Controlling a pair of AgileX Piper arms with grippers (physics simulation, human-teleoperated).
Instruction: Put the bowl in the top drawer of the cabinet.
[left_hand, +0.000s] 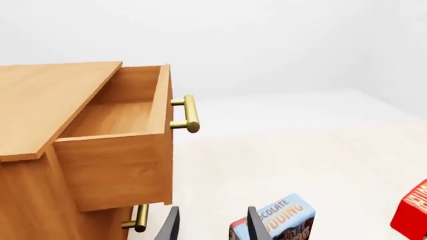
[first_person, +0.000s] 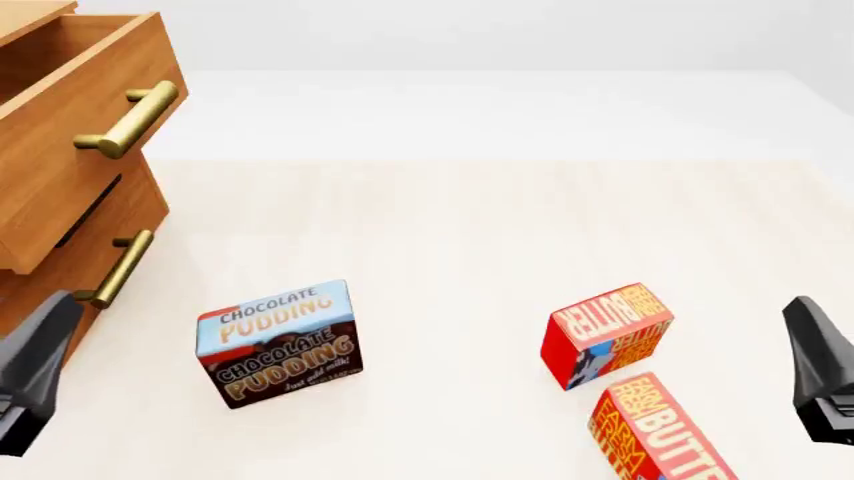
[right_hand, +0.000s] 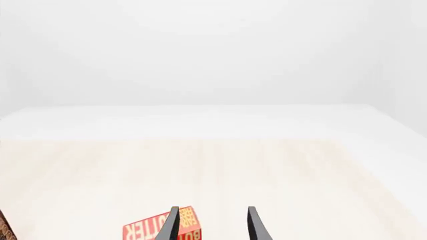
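- Right now the top drawer (left_hand: 113, 135) of the cabinet (first_person: 54, 230) is pulled out and looks bare inside from the left wrist view; the lower drawer (first_person: 94, 235) is closed beneath it.
- Bowl: not visible in any view, so its place can't be told. It is not seen in the part of the drawer floor that shows.
- Left gripper (left_hand: 210, 225) hangs low, near the cabinet's lower front, fingers spread apart, nothing between them.
- Right gripper (right_hand: 213, 225) is well away from the cabinet, fingers also parted, holding nothing.
- Step, as a guess: drawer opening seems done, and fetching the bowl comes next. That calls for locating the bowl first, then a rim grasp and a lift over the drawer front.
- Chocolate pudding box (first_person: 280, 340) stands on the table (first_person: 467, 230) near the cabinet, in front of the lower drawer.
- Two red butter boxes sit far from the cabinet: one (first_person: 607, 335) upright-ish, the other (first_person: 661, 430) just beside it, nearer the right gripper.
- Pudding box could get in the way of a low carry toward the cabinet; the protruding brass handle (first_person: 127, 120) is also a snag risk.
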